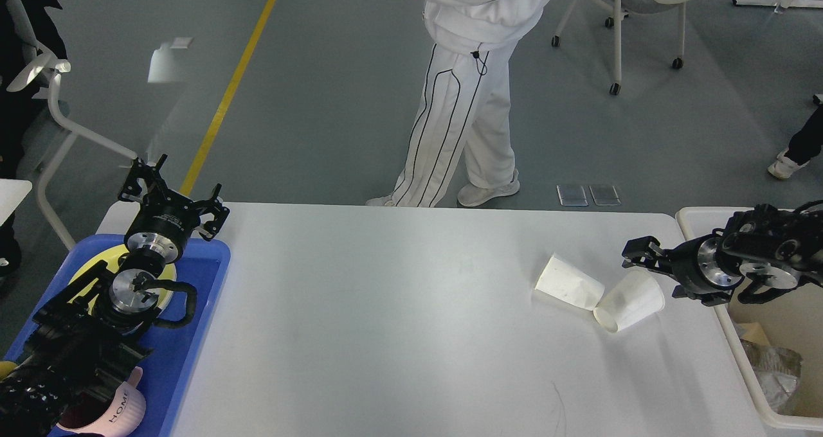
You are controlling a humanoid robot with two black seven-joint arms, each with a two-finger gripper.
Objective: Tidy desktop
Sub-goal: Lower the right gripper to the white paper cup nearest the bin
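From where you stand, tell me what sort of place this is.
Probably an industrial lab or workshop floor: grey floor with a yellow line, a wheeled chair, and a white desktop set up as a test station.

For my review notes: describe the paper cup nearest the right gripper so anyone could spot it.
On the white desktop, look right, near the cream bin. Two tipped paper cups touch there. It is the right cup, mouth facing away from the viewer, beside the right gripper.
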